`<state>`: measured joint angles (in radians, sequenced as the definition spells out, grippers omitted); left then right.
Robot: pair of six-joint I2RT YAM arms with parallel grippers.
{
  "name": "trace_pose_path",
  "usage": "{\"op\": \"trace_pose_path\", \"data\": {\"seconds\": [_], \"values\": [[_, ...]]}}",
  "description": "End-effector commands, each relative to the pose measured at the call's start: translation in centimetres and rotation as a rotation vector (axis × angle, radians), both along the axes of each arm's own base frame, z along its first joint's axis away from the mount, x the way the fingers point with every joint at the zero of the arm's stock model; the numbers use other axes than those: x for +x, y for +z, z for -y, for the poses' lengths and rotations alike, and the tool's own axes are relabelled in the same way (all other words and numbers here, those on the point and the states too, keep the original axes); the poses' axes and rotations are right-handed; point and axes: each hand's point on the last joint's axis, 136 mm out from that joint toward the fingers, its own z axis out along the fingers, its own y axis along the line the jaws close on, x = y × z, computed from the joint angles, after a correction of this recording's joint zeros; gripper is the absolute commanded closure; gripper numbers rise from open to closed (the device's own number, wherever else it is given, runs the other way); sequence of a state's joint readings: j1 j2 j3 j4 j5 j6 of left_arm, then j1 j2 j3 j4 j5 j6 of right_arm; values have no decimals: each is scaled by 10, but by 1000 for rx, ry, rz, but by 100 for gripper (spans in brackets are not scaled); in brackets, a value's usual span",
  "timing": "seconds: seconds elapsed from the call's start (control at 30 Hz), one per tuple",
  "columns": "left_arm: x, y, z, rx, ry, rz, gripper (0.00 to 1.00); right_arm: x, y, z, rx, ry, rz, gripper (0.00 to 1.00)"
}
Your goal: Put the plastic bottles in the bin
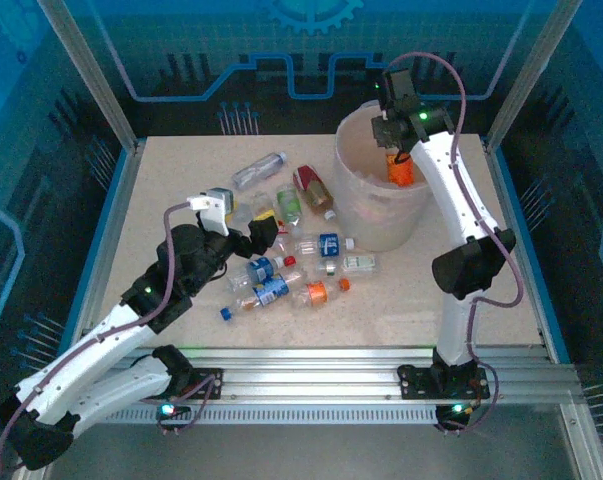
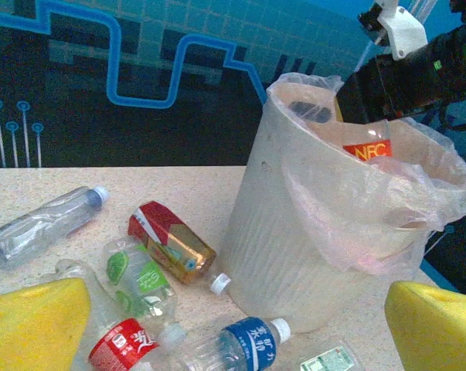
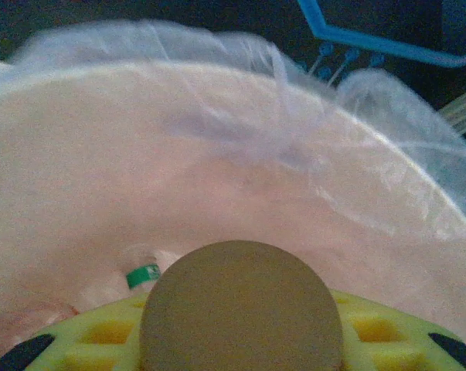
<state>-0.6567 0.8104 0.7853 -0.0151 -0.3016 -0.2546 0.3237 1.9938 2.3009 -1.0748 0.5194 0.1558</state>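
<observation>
The big counter (image 1: 181,180) fills the middle of the top view. The bin (image 1: 371,215) stands at its upper right. The right gripper (image 1: 395,148) hangs over the bin's mouth, closed tight on an orange bottle (image 1: 402,172). The left gripper (image 1: 263,230) sits left of the middle, its yellow fingers (image 2: 39,325) spread wide and holding nothing. The other plastic bottles (image 1: 271,292) lie on the counter in the middle, left of the bin.
</observation>
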Motion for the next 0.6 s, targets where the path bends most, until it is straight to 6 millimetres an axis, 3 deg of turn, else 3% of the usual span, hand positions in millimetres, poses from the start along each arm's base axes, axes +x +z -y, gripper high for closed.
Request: {"op": "trace_pose_path", "data": {"seconds": [0.0, 0.37, 0.57], "values": [[1, -5, -9, 23, 42, -3, 1, 0, -27, 16, -44, -44, -72, 84], [4, -21, -17, 42, 82, -58, 1, 1, -92, 42, -41, -104, -208, 71], [6, -26, -20, 37, 92, -80, 1, 2, -113, 46, -28, -115, -253, 53]]}}
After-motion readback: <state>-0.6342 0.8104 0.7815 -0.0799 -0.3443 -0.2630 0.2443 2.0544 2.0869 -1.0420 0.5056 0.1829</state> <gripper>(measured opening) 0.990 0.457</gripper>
